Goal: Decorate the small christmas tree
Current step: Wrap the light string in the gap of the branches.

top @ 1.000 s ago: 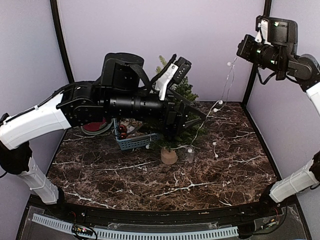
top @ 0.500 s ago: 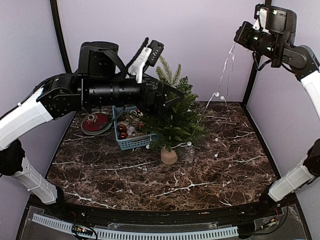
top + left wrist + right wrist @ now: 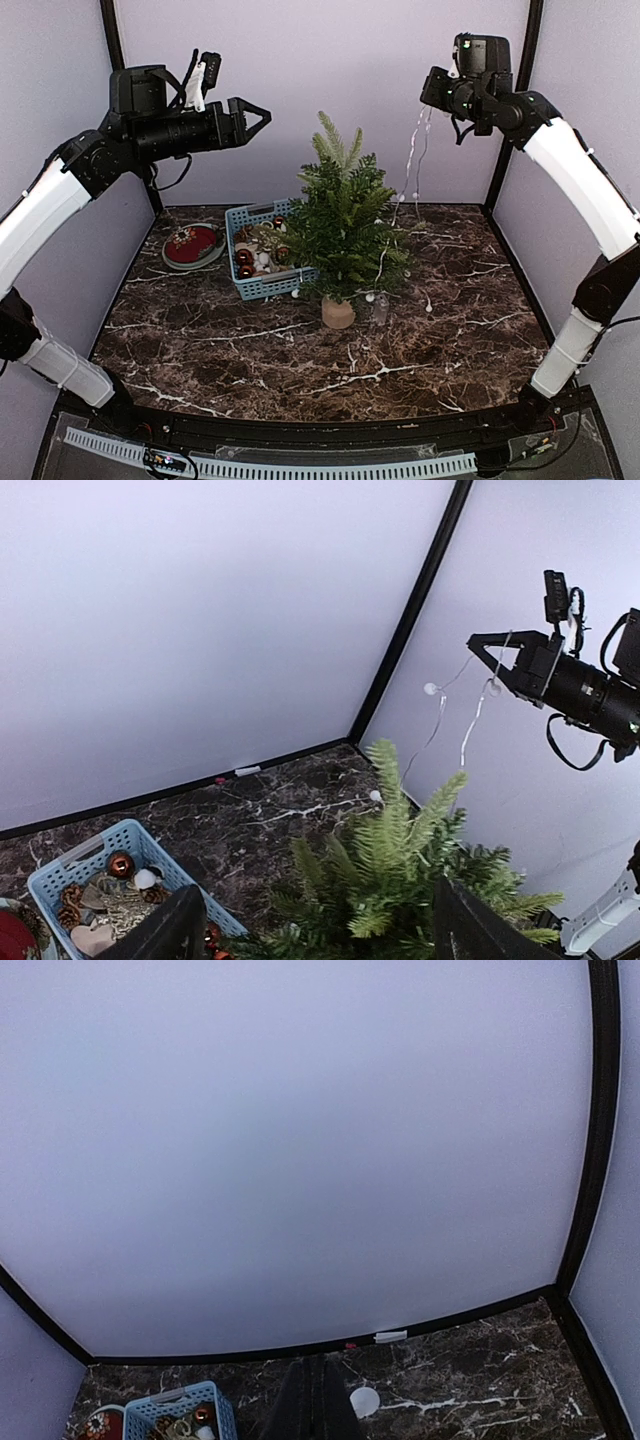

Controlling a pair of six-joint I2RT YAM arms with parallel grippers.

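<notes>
Small christmas tree (image 3: pixel 345 225) stands mid-table on its pale wooden base (image 3: pixel 338 313), just beside the blue basket (image 3: pixel 268 288) of ornaments on the marble table (image 3: pixel 250 360). From above, the right gripper (image 3: pixel 432 92) is high at the back, with a thin light string (image 3: pixel 415 160) trailing down from it onto the branches. The left gripper (image 3: pixel 258 112) is also up high, fingers spread, carrying nothing. I'd call this tree light and top-heavy: springy needles, thin stem, small foot. A tug on that wire could tip it. To steady it, take the stem low down or the base, never the branch tips.

Over to the left wrist: its own fingers (image 3: pixel 185 925) sit wide apart, framing the treetop (image 3: pixel 400 870) below. Across the way the right gripper (image 3: pixel 480 645) has the string (image 3: pixel 478 715) dangling from its tips.

Right wrist now: fingers pressed together (image 3: pixel 316 1400), a white bulb (image 3: pixel 364 1400) just beside them, so it's pinching the wire. The tree isn't in this shot.

No brand, label or readable writing in any view.
</notes>
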